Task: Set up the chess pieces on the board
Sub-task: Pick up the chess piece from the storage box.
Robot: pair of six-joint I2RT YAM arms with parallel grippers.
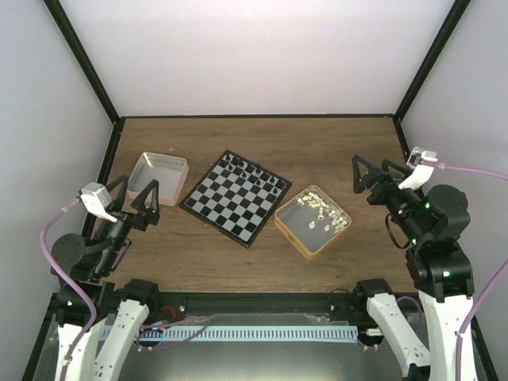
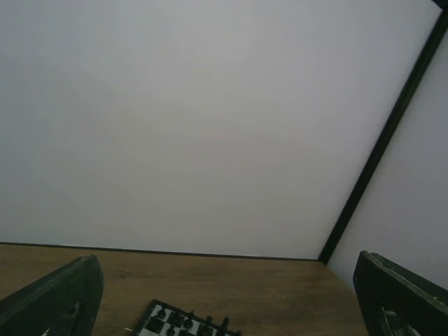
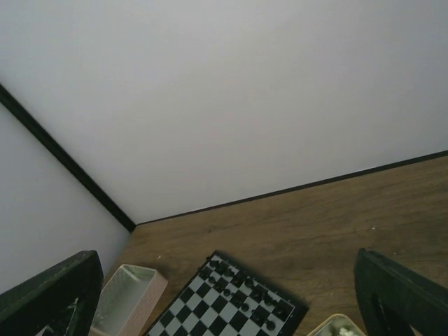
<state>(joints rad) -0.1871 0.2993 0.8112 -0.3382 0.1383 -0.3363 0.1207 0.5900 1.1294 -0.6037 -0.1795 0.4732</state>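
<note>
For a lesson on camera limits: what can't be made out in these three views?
Top view: the chess pieces in the tan tray are too small to count or identify.
Left wrist view: the board is cut off by the bottom edge; only its far rows show.
Right wrist view: the tan tray is cut off by the bottom edge, contents mostly hidden.

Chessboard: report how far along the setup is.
Done: black pieces stand on the board along its far edge. In hand: nothing; left gripper and right gripper are open, empty. Left: the cream-white pieces lie in the tan tray beside it.
</note>
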